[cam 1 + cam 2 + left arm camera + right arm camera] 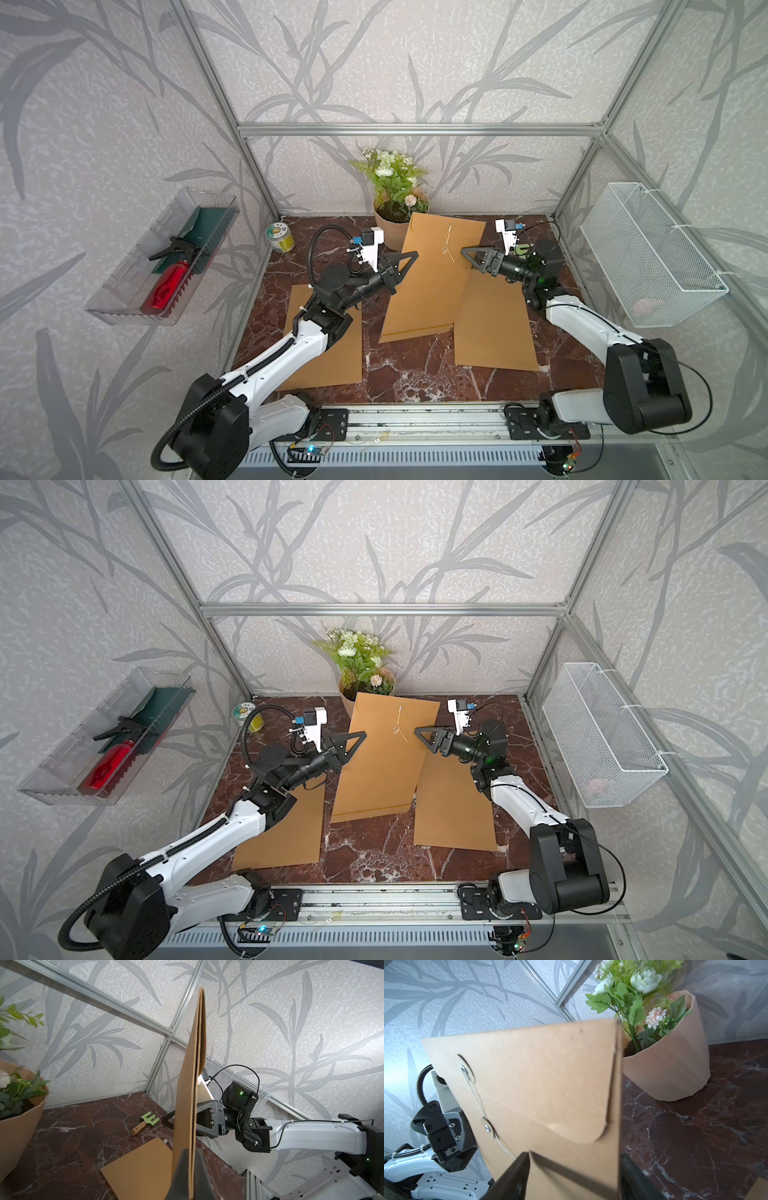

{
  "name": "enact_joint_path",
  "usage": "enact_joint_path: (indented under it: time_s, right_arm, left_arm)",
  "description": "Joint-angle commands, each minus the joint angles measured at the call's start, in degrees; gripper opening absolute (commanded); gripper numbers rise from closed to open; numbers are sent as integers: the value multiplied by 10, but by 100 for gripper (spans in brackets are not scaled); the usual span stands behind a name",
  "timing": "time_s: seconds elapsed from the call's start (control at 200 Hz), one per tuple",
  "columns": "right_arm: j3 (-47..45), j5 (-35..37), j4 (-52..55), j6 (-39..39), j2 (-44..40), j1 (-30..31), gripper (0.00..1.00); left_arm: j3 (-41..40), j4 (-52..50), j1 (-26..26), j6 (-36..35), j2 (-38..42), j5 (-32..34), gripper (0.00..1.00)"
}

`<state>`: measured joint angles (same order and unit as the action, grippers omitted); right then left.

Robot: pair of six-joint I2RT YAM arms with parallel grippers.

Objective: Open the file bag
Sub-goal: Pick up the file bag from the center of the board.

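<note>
Presently: file bag (432, 282), one, kraft, held raised and tilted over the middle of the table (415, 374); whether its lower end rests there cannot be told.
Left gripper (409, 257), one, clamped on the bag's left edge.
Right gripper (467, 253), one, jaws spread wide, straddling the opposite edge without pinching it.
Closure: flap (539, 1084) down; upper disc (464, 1069) and lower disc (487, 1127), two in all; string (475, 1097), one, running between them with a loose tail.
Step in hand, as judged: taking the bag's right edge in the right gripper. It calls for a firm left grip so the bag does not swing. The right jaws should narrow on the bag's edge, through its full thickness.
Also present:
- flat envelopes (494, 328), two
- flower pot (390, 228), one
- tin (279, 237), one
- garden fork (145, 1123), one
- wire basket (648, 257), one
</note>
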<state>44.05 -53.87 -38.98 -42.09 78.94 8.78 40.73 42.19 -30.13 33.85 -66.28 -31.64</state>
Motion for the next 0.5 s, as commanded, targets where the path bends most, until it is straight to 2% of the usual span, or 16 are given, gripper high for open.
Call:
enact_joint_path:
  time_s: [0.0,0.495]
  right_arm:
    - [18,-27,-58,-19,-4,-3,62]
    - [27,-58,-41,-10,-43,-3,36]
  left_arm:
    - [-9,37,6,11,-2,-6,0]
    - [-26,61,24,39,-19,25,0]
